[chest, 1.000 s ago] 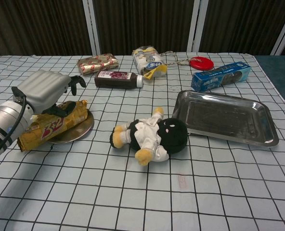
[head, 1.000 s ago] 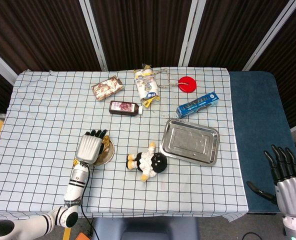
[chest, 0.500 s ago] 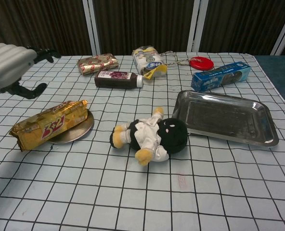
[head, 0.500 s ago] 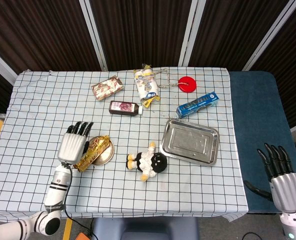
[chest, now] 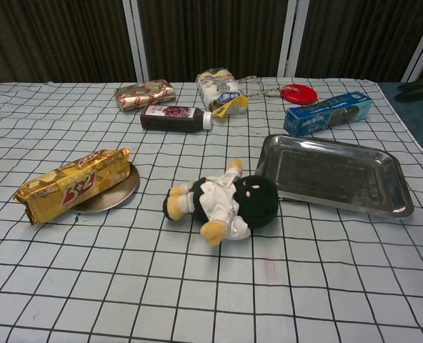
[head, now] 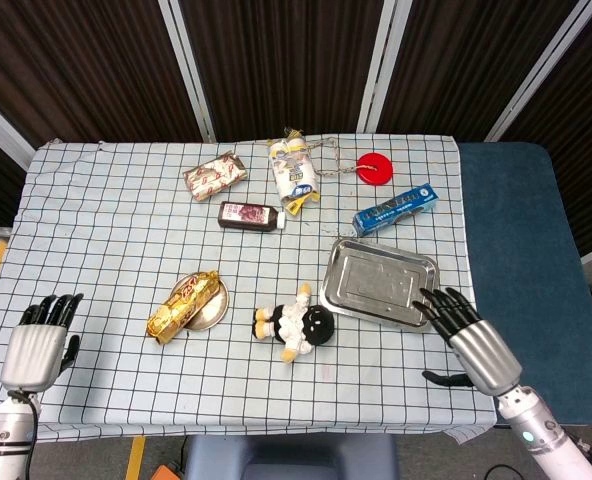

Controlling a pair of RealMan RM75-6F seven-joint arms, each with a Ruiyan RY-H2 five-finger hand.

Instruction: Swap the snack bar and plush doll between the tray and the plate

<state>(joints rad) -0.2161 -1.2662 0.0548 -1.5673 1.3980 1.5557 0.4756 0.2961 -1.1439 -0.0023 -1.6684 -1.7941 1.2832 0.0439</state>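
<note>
Chest view is showing neither hand clearly; head view is showing the left hand (head: 38, 345) and right hand (head: 469, 335) spread, gripping nothing, arms cropped.

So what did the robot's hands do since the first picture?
The left hand let go of the snack bar, leaving it on the plate, and pulled back to the table's near-left edge. The right hand moved in beside the tray. The plush doll and tray stayed put.

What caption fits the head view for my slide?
Snack bar on plate, plush doll beside empty tray, both hands open.
</note>
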